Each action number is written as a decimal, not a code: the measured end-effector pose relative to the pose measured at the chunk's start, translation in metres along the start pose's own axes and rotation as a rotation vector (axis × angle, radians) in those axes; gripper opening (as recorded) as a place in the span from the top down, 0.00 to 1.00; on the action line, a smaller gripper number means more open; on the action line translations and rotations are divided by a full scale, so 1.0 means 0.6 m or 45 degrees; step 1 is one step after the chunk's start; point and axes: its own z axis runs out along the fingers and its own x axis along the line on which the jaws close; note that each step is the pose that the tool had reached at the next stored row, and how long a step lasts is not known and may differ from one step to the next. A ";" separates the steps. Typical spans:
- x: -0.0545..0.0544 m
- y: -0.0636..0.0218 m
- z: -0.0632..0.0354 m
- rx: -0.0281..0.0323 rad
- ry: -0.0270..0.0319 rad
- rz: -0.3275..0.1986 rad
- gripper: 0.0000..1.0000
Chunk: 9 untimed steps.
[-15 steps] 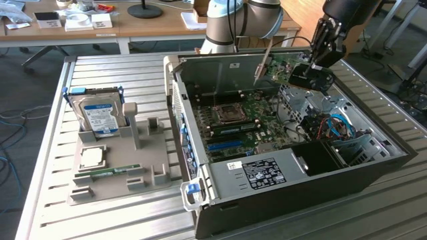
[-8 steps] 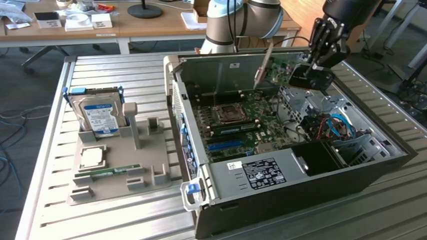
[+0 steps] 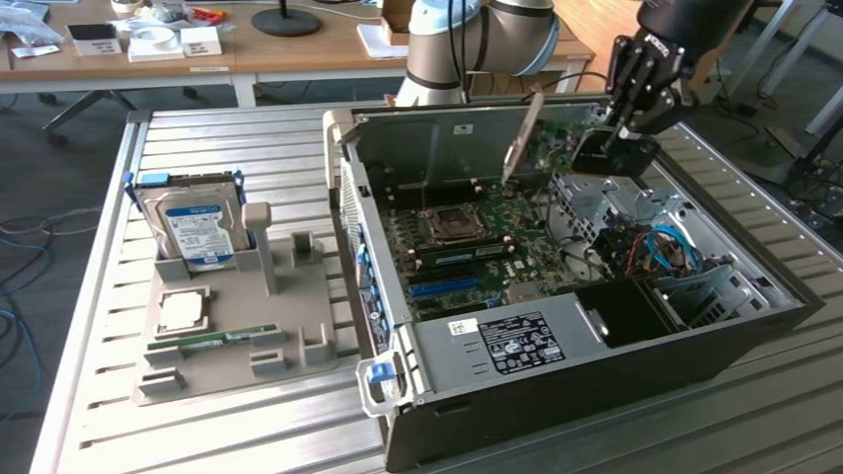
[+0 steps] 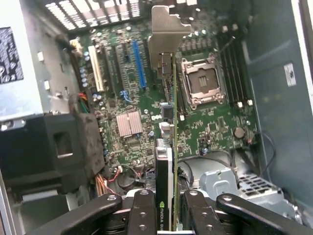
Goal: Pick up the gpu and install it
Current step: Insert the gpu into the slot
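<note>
While a hard drive is stood in a gray holder on the table at the ext. view's left, an open PC case is seen mid-frame w/ its board exposed. Further right, the gpu is held edge-on above the board, clamped in the tool.

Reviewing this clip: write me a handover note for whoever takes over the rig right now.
Gripper: shut on the gpu, a flat green circuit card with a black cooler and a silver end bracket, gripped edge-on.
Position: the card hangs inside the open black computer case, over the green motherboard.
Done: pickup.
Left: the card is not seated in any slot yet.
</note>
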 end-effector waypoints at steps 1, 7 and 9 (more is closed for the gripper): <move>0.000 0.000 0.000 -0.0005 0.0012 -0.023 0.73; 0.000 0.000 0.000 -0.0035 0.0080 -0.151 0.73; 0.000 0.000 0.000 -0.0045 0.0104 -0.194 0.73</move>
